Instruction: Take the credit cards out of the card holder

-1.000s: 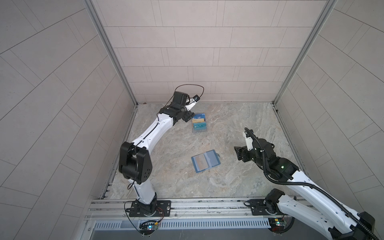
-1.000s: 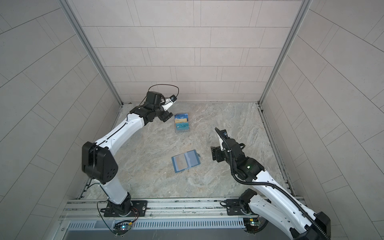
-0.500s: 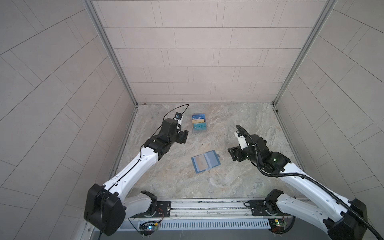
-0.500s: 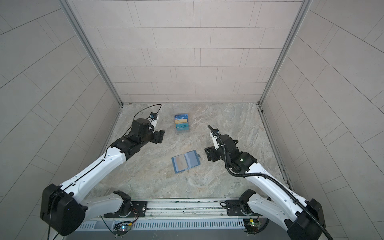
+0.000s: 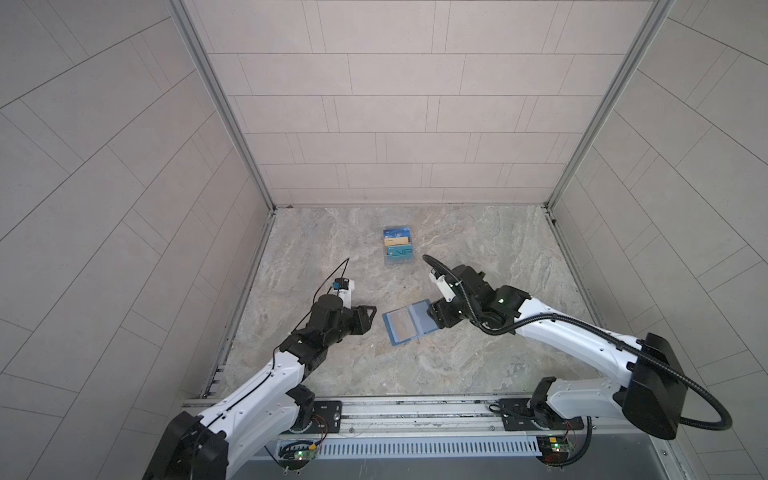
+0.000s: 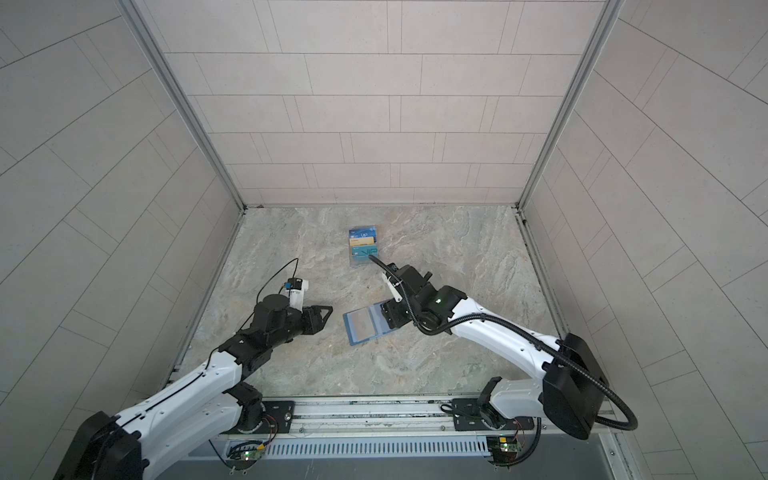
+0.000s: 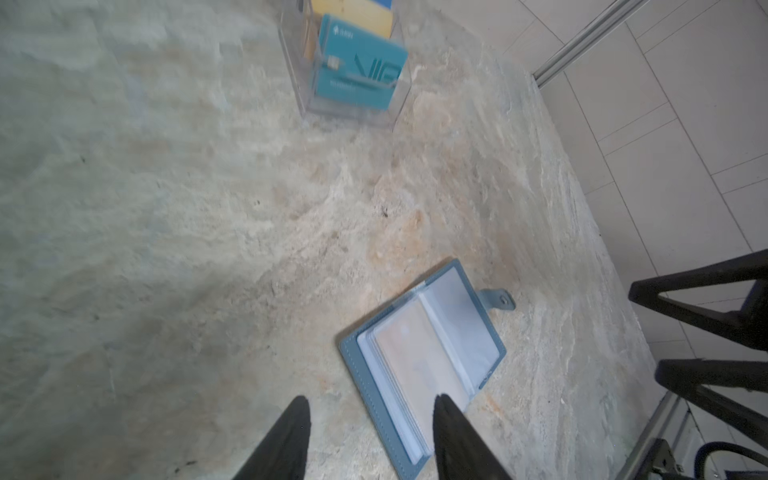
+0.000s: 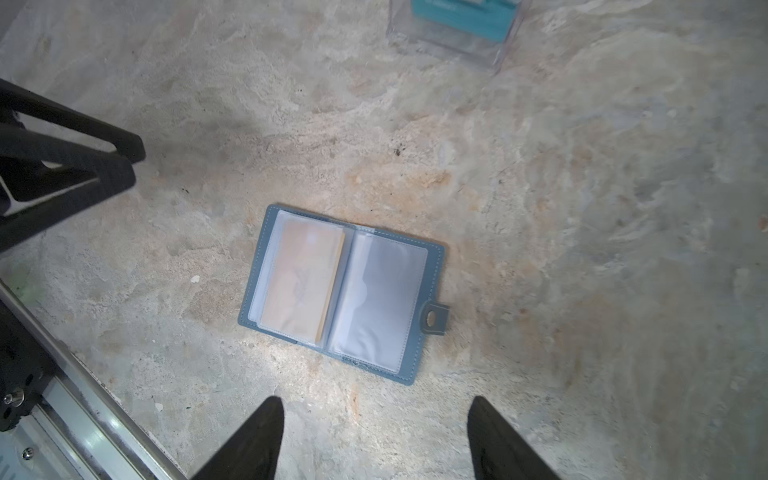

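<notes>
In both top views the card holder (image 5: 409,326) lies opened flat near the middle of the marbled tabletop (image 5: 332,374), well apart from a clear card stand (image 5: 398,249) nearer the back wall. The left gripper (image 5: 368,316) hangs just beside the holder's left edge. The right gripper (image 5: 436,320) hovers over its right page. The arms flank it, likely so one can pin it while the other pulls.

In the left wrist view, the left gripper (image 7: 372,403) has its jaws partly apart and empty, with one tip above the holder's (image 7: 419,361) near corner. The cover is teal, and a snap tab (image 7: 498,300) sticks out.

In the right wrist view, the right gripper (image 8: 376,404) has its jaws wide apart and empty, just short of the holder (image 8: 340,291). A pale beige-pink card (image 8: 301,278) shows through the left clear sleeve (the right sleeve looks empty, though stacked sleeves may hide more).
</notes>
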Robot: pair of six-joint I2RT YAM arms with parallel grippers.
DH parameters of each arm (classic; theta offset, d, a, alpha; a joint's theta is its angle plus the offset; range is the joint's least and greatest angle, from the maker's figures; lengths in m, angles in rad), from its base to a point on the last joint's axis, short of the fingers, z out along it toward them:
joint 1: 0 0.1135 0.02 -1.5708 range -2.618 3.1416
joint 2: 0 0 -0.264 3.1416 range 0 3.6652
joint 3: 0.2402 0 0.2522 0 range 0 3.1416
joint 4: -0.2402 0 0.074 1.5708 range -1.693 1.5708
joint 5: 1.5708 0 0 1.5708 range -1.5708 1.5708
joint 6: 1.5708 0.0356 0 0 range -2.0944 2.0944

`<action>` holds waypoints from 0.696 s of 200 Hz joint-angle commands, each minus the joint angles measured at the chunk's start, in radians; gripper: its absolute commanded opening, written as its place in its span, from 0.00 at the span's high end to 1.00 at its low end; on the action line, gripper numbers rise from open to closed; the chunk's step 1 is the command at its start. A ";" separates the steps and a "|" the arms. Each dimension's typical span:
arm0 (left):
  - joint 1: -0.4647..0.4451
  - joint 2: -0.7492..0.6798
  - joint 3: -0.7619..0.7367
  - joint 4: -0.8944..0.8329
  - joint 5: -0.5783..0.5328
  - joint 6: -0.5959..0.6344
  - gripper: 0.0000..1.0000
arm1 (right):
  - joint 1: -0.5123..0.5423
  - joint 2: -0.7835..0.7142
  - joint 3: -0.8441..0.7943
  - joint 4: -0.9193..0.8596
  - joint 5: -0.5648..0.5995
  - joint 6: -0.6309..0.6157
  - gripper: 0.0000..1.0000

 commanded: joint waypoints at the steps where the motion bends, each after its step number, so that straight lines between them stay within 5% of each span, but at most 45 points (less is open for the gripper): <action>1: -0.049 0.016 -0.028 0.200 0.062 -0.076 0.52 | 0.052 0.059 0.032 0.039 0.029 0.042 0.29; 77: -0.076 0.197 -0.057 0.346 0.106 -0.078 0.82 | 0.102 0.305 0.077 0.167 -0.010 0.104 0.39; 139: -0.086 0.410 -0.036 0.475 0.162 -0.076 0.94 | 0.117 0.391 0.089 0.216 -0.008 0.111 0.39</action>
